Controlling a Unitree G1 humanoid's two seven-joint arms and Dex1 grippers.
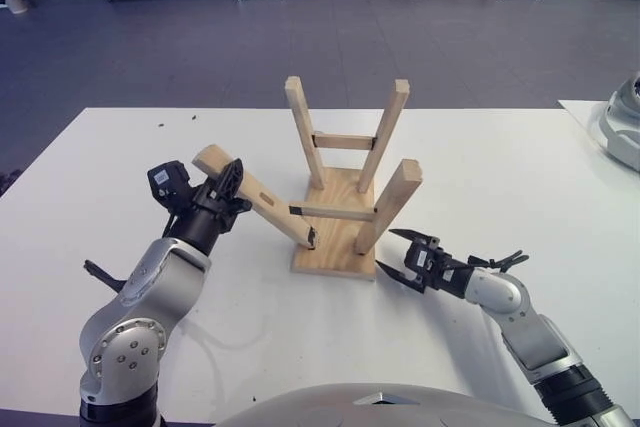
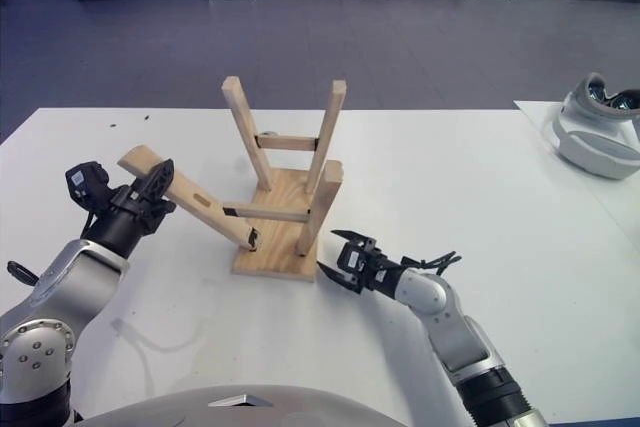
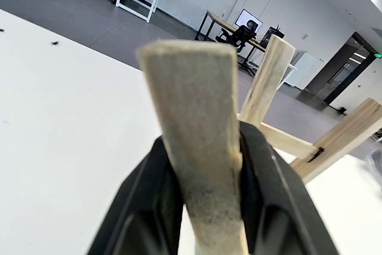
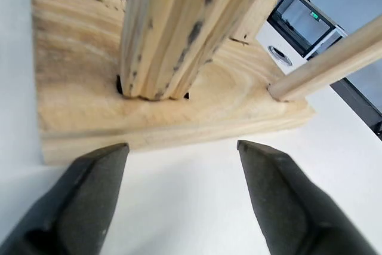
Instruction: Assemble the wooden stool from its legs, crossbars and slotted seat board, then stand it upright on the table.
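The stool lies upside down, its seat board [image 1: 330,253] flat on the white table. Two far legs [image 1: 303,132] [image 1: 386,135] rise from it, joined by a crossbar [image 1: 343,141]. A nearer leg [image 1: 391,205] stands at the board's right side. A thin crossbar [image 1: 335,211] juts from it towards a fourth leg [image 1: 262,199], which tilts away to the left. My left gripper [image 1: 226,190] is shut on that tilted leg's upper end [image 3: 197,147]. My right gripper [image 1: 388,251] is open, low over the table just off the board's near right corner [image 4: 89,100], holding nothing.
A white headset [image 2: 600,137] rests on a second table at the far right. Bare tabletop [image 1: 520,177] stretches on both sides of the stool. Desks and office chairs stand far back across the grey floor.
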